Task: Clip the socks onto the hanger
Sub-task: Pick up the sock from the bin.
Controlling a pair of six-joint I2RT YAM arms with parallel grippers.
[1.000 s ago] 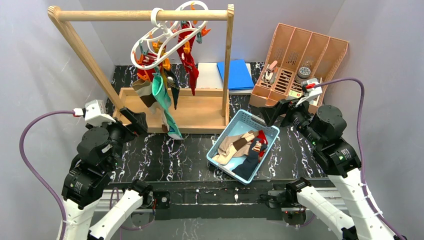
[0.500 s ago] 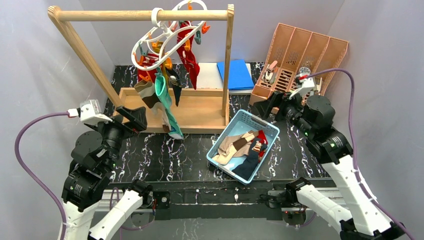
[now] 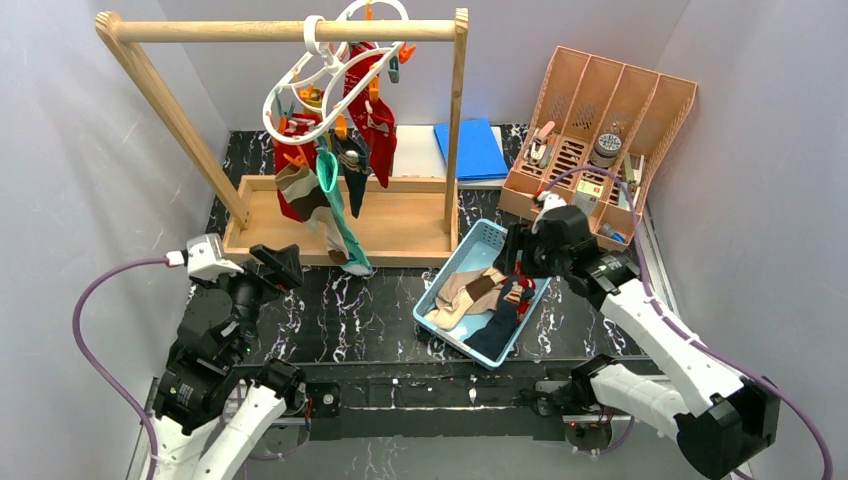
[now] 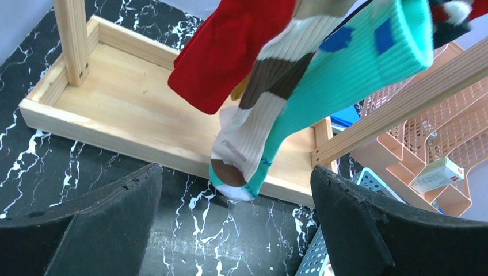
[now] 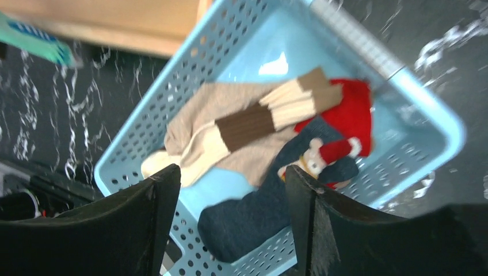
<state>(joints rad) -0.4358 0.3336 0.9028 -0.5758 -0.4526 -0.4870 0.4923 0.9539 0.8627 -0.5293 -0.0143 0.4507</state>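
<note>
While over basket (image 5: 135, 132), right tool (image 5: 230, 172) agape

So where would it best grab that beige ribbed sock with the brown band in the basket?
Probably the beige ribbed sock at its brown band, from straight above: that part lies atop the pile, away from the light blue basket's walls.

A black desk (image 3: 350, 310) with white marble veining carries everything. The light wooden rail frame (image 3: 400, 225) stands with its tray-like base flat on the desk. Just right of the frame's base, nearer the arms, sits a light blue perforated plastic basket (image 3: 445, 272), set askew. Behind the frame lie a white flat board (image 3: 415, 150) and a blue flat folder (image 3: 470, 148), side by side. Further right of the frame stands a peach plastic slotted organiser (image 3: 610, 90).
</note>
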